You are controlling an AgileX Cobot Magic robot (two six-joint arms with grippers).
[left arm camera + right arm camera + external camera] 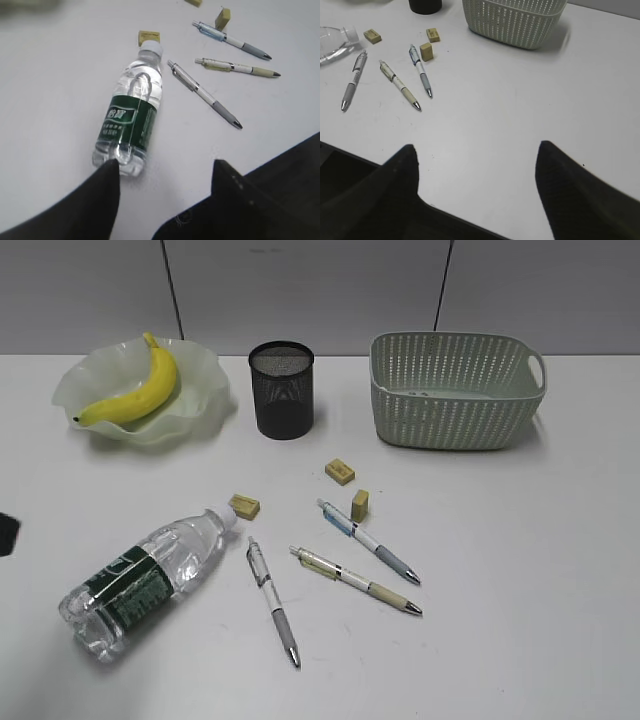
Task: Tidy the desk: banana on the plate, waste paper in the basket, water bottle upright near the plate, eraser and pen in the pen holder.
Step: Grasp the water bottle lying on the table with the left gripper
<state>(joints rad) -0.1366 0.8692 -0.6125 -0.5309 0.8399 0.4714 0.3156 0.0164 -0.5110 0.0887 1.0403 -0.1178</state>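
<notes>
Clear plastic catches your eye first: the water bottle (145,582) lies on its side near the front left corner of the desk (520,570), not yet upright. Its long axis runs diagonally, base toward that corner, white cap (225,518) pointing toward the middle of the desk. In the left wrist view your left end effector (165,172) hovers just short of the bottle's base, its fingers spread wide with nothing between them, and one fingertip overlaps the base in that view; you cannot tell whether it touches. The bottle stretches straight away from it, so this arm is clearly the nearer one. Your right end effector (477,155) hangs over bare desk toward the front right, also spread wide and empty, well apart from everything.

The banana (135,390) already rests in the plate (205,380) at the back left corner. The pen holder (281,390) stands just right of the plate, and the basket (455,390) sits toward the back right. Three pens (272,600) and three small tan erasers (340,472) lie scattered mid-desk, one eraser touching or just beside the bottle cap.

Hidden from you: no waste paper shows on the desk, and the basket's floor is mostly screened by its walls, so whether it lies inside is uncertain. In the exterior view only a dark sliver of the left arm shows at the left edge.
</notes>
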